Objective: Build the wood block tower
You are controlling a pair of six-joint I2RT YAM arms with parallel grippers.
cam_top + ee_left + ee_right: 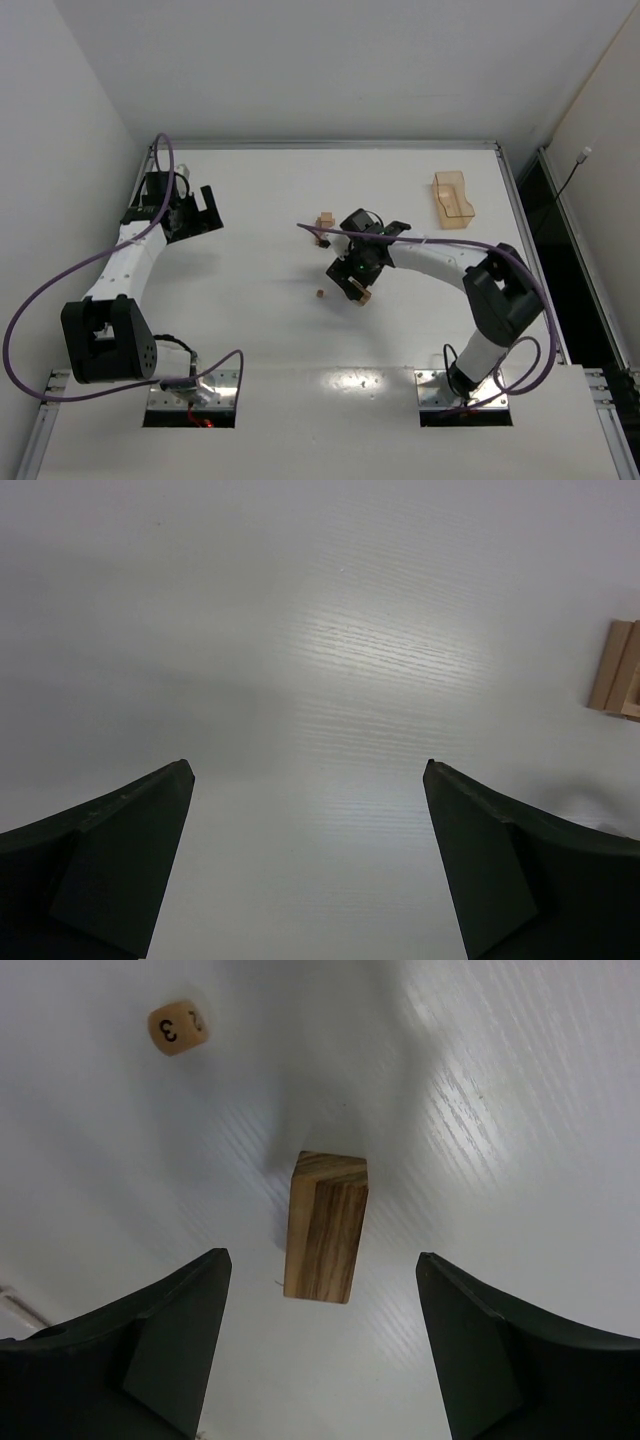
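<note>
A short wooden plank (325, 1228) lies on the white table between my right gripper's open fingers, just past the tips, touched by neither; it shows as a small brown piece in the top view (365, 297). My right gripper (321, 1255) is open and empty, low over the table (356, 288). A tiny wooden cube marked 3 and 2 (178, 1028) lies to its far left (319, 293). A small stack of wooden blocks (325, 222) stands behind the right gripper and shows at the right edge of the left wrist view (618, 680). My left gripper (308, 763) is open and empty at the far left (210, 208).
A translucent amber plastic box (452, 198) stands at the back right. A purple cable (330, 233) runs from the right arm across the table close to the block stack. The table's raised metal rim (330, 145) runs along the back.
</note>
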